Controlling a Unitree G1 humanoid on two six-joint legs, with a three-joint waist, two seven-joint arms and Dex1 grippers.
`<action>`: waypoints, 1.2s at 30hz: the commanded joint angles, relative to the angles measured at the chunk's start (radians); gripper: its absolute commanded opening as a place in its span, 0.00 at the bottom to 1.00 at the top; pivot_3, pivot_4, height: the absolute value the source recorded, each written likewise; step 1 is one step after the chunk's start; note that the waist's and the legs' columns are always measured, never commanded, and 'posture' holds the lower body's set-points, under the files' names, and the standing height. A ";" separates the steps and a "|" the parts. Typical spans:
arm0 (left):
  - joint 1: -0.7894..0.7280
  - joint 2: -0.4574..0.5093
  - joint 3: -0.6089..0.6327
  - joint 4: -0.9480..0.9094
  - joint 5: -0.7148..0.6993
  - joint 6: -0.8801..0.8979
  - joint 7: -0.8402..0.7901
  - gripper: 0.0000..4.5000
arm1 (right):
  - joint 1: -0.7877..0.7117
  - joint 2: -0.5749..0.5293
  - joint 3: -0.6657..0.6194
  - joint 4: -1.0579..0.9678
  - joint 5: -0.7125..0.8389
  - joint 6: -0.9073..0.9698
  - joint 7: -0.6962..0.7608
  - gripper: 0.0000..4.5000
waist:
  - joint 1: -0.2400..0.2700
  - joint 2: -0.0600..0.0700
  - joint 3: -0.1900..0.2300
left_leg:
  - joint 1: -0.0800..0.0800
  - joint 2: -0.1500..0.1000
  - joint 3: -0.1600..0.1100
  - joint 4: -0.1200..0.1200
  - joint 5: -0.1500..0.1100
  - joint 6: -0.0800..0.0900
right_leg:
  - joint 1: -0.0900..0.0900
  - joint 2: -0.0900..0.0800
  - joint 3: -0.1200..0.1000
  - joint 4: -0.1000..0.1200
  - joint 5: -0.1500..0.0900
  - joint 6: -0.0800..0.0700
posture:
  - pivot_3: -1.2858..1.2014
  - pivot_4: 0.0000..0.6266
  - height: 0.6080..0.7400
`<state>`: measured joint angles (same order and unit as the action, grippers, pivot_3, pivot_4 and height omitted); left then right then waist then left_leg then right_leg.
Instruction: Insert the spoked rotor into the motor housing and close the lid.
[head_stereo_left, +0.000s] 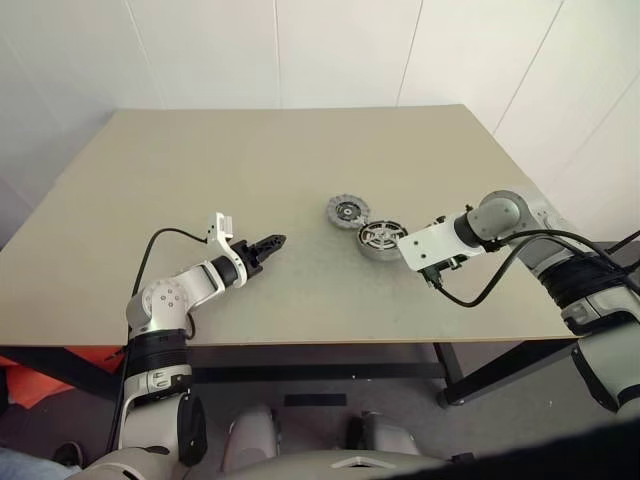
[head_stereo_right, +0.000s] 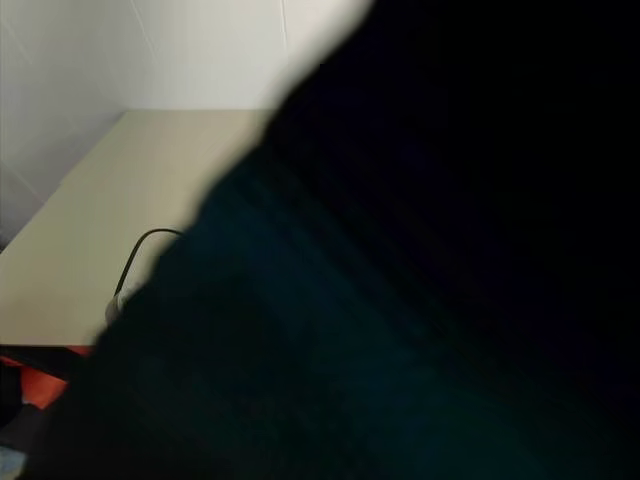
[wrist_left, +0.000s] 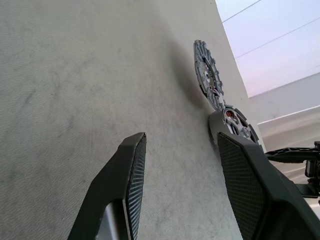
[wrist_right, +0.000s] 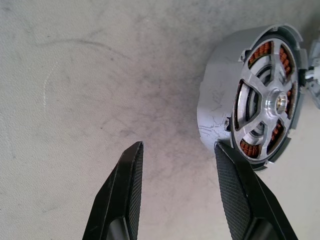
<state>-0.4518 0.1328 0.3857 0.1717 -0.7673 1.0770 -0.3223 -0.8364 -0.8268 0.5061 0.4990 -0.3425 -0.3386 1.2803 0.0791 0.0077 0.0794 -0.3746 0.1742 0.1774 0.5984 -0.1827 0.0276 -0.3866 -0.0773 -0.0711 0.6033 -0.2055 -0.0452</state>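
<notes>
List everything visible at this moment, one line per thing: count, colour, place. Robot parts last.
table: one, beige, against white walls.
motor housing: one, grey with copper-orange windings, right of the table's middle, near the right gripper.
spoked rotor: one, silvery, sitting in the housing's mouth.
lid: one, grey with dark hub, on the table close beside the housing, farther from the robot.
left gripper: one, black fingers, open, empty, pointing toward the parts.
right gripper: one, black fingers, open, empty, next to the housing.

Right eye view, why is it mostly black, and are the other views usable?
Right eye view: a dark blurred shape close to the lens covers most of it, leaving a strip of beige table. Left eye view: evenly lit. Right wrist view: round grey metal motor housing sharp, with copper windings.
</notes>
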 joint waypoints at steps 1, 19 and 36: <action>-0.015 0.005 -0.003 -0.037 -0.023 -0.004 -0.003 0.53 | -0.027 -0.003 -0.039 0.003 -0.007 -0.007 -0.023 0.57 | -0.002 0.000 0.000 | 0.000 0.000 0.000 0.000 0.000 0.000 | 0.000 0.000 0.000 0.001 0.000 0.000 | 0.52 0.00 1.00; -0.012 0.017 -0.018 -0.029 -0.017 -0.006 -0.007 0.53 | -0.021 -0.009 -0.060 -0.001 -0.026 0.024 -0.043 0.57 | -0.005 0.000 0.000 | 0.000 0.000 0.000 0.000 0.000 0.000 | -0.001 0.000 0.000 0.001 0.000 0.000 | 0.52 0.00 1.00; 0.012 0.028 -0.012 -0.048 -0.022 -0.010 0.002 0.53 | -0.089 0.115 -0.017 0.234 -0.121 -0.006 -0.141 0.57 | -0.009 0.000 0.000 | -0.001 0.000 0.000 0.000 0.000 0.000 | -0.001 0.000 0.000 0.001 0.000 0.000 | 0.52 0.00 1.00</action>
<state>-0.4351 0.1570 0.3643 0.1638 -0.7677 1.0758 -0.3214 -0.8871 -0.7104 0.4907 0.7156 -0.4490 -0.3271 1.1583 0.0705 0.0077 0.0794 -0.3755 0.1737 0.1774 0.5988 -0.1824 0.0273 -0.3876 -0.0773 -0.0709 0.6045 -0.2056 -0.0454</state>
